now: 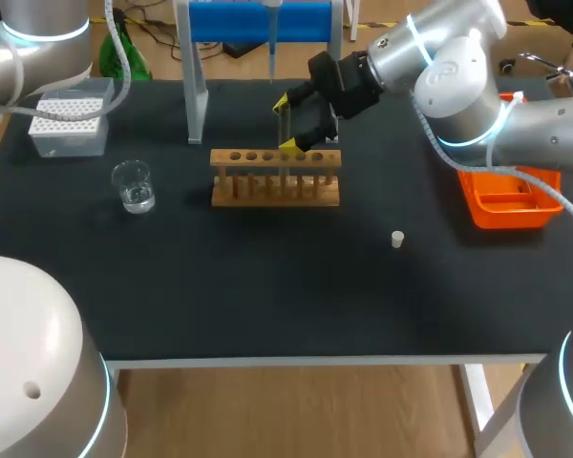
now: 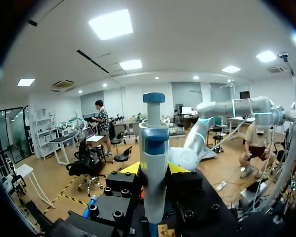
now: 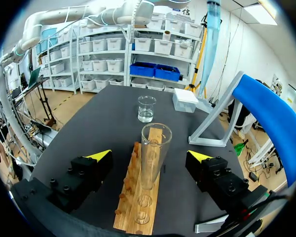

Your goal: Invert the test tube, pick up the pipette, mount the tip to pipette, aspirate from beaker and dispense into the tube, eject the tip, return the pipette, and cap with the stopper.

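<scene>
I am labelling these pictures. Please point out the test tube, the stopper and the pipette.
test tube (image 3: 154,158): right wrist view, middle of glass wall
stopper (image 1: 397,239): head view, its middle
pipette (image 2: 154,187): left wrist view, white body

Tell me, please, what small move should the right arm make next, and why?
Probably lift the right gripper straight up, clear of the test tube. The tube stands upright in the wooden rack, mouth up. The fingers are open on either side without touching it, so the inversion looks done and the tube needs free access for dispensing.
</scene>
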Action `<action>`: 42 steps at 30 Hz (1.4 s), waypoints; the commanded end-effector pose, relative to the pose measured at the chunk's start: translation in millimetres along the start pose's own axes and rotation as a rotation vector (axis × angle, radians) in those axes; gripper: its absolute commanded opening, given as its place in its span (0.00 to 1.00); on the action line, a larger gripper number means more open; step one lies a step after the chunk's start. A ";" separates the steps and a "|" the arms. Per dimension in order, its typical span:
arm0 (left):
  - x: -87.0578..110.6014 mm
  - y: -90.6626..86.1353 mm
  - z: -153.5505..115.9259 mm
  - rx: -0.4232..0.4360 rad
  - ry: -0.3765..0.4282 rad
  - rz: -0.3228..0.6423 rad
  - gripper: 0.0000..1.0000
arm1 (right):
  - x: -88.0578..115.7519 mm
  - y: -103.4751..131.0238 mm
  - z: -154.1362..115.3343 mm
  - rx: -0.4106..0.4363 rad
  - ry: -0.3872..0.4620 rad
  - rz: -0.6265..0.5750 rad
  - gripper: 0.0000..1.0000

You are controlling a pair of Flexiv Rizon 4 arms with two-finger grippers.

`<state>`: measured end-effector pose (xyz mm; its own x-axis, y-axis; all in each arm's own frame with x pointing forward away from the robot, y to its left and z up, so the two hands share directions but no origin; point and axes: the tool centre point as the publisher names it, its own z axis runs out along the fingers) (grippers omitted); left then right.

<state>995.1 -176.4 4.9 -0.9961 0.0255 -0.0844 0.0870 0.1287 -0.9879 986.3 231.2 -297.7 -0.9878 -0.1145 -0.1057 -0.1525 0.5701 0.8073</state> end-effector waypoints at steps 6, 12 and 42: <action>7.3 -3.9 14.4 0.025 -0.009 -0.050 0.00 | 0.3 0.5 -1.3 0.003 0.001 0.001 1.00; 11.2 2.2 16.7 0.034 -0.017 -0.075 0.00 | 0.3 0.5 -1.3 0.003 0.001 0.001 1.00; 18.1 26.6 12.9 0.037 -0.052 -0.101 0.00 | 0.3 0.5 -1.3 0.003 0.001 0.001 1.00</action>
<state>981.6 -186.6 -24.2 -0.9994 -0.0321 0.0106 -0.0134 0.0905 -0.9958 986.2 231.1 -297.7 -0.9878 -0.1145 -0.1058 -0.1525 0.5701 0.8073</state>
